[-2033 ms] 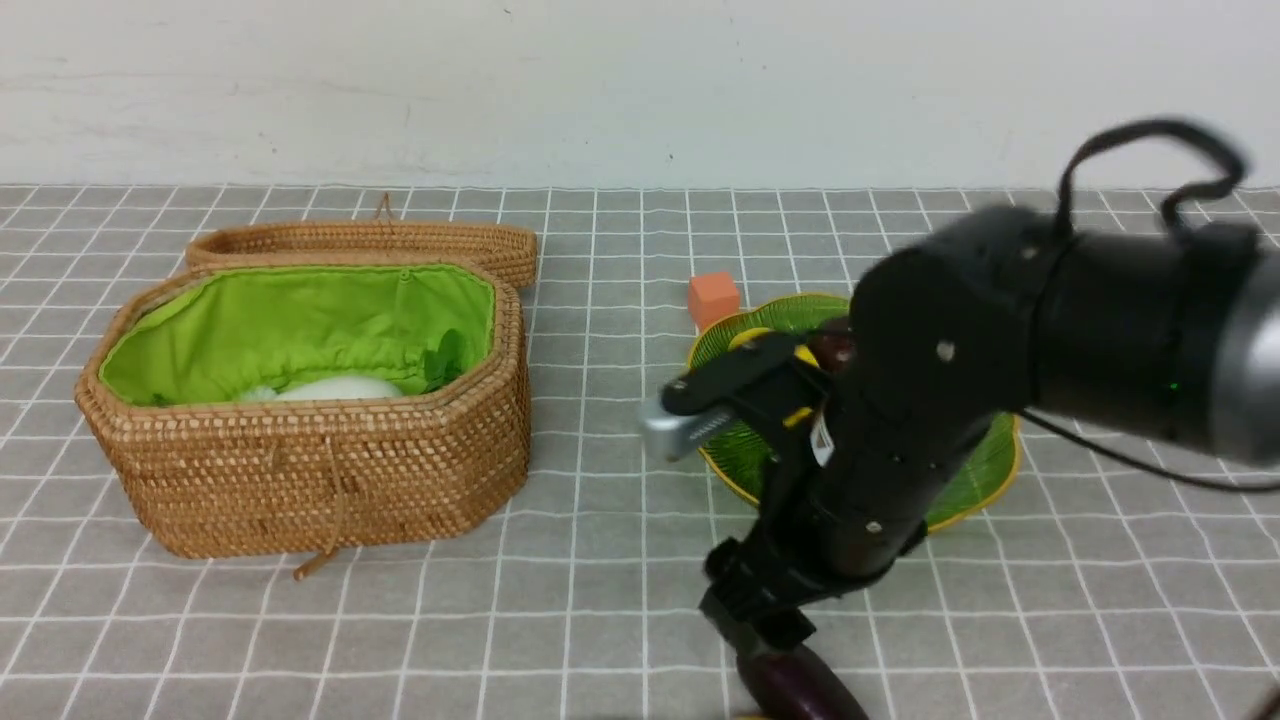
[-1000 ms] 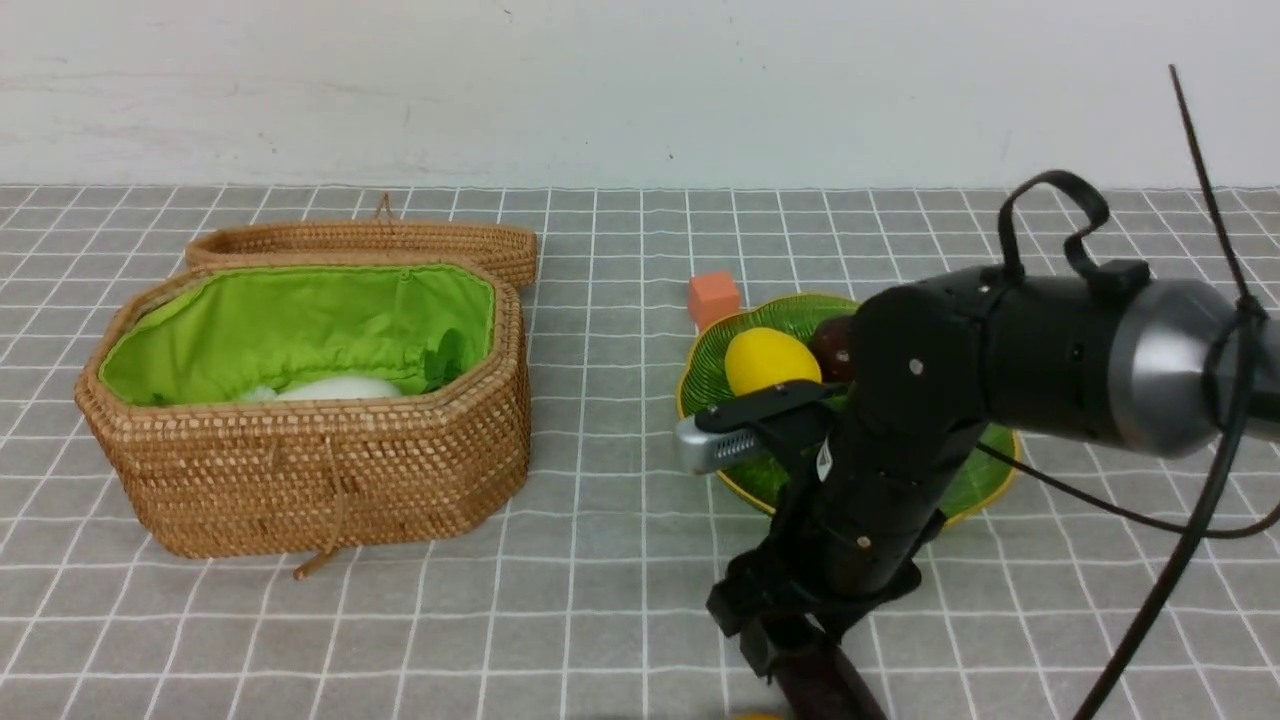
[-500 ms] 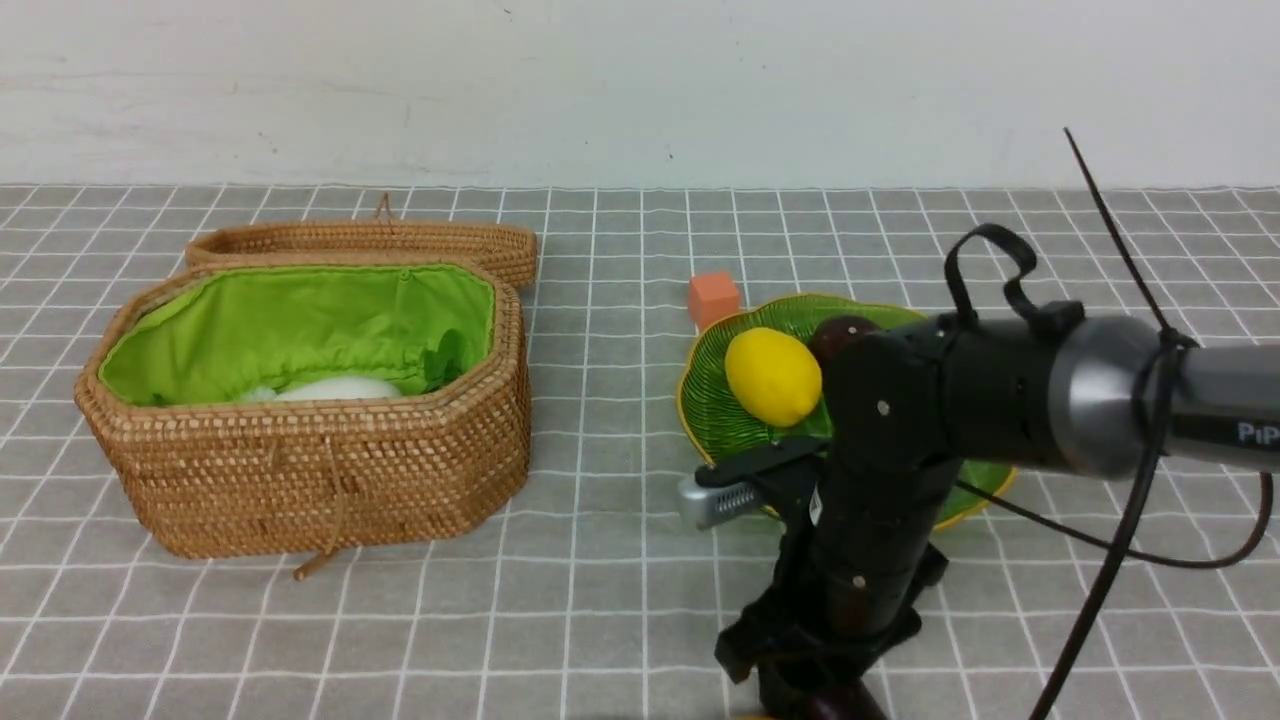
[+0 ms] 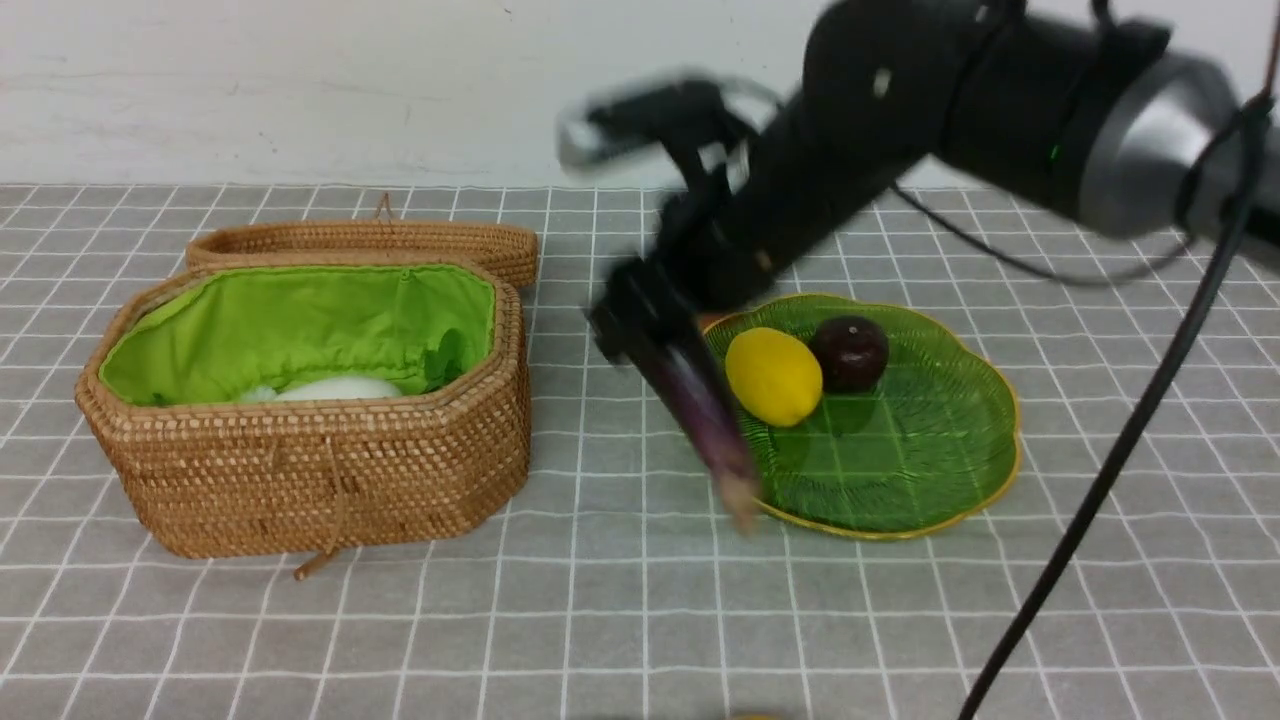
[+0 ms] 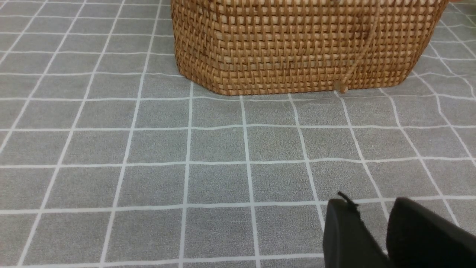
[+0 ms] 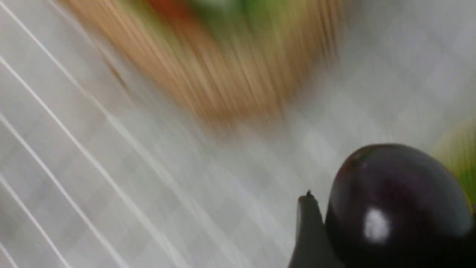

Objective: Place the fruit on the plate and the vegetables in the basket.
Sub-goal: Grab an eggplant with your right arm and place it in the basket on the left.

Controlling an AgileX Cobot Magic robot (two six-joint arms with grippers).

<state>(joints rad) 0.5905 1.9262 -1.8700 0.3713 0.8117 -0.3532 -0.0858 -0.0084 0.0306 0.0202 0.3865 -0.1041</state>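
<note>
**A:** Item one, eggplant [image 4: 700, 410]?

**B:** Long, dark purple, glossy. It is hanging in the air, slanting downward, over the cloth between the basket and the plate. Its lower tip is showing in front of the plate's near-left rim. It is blurring in the front view.

**A:** Held by?

**B:** The right gripper [image 4: 640, 325] is pinching its upper end. In the right wrist view the rounded end is sitting against one dark finger [image 6: 306, 238].

**A:** Item two, plate [image 4: 930, 470]?

**B:** Green ribbed glass with a yellow scalloped rim, lying right of the basket. It is carrying a yellow lemon [image 4: 772, 377] and a round maroon fruit [image 4: 849, 352], which are just beside each other at its far-left part.

**A:** Item three, basket [image 4: 320, 470]?

**B:** Tan wicker, standing open with a lime green lining [image 4: 290, 320]. A white radish [image 4: 335, 388] is lying inside with green leaves beside it. The woven lid [image 4: 370, 243] is lying just behind the basket.

**A:** Left gripper [image 5: 375, 230]?

**B:** It is hovering low over the grey checked cloth [image 5: 215, 178] near the basket's wall. Its fingers are standing narrowly parted, with a thin slit between them, and are holding nothing.
</note>
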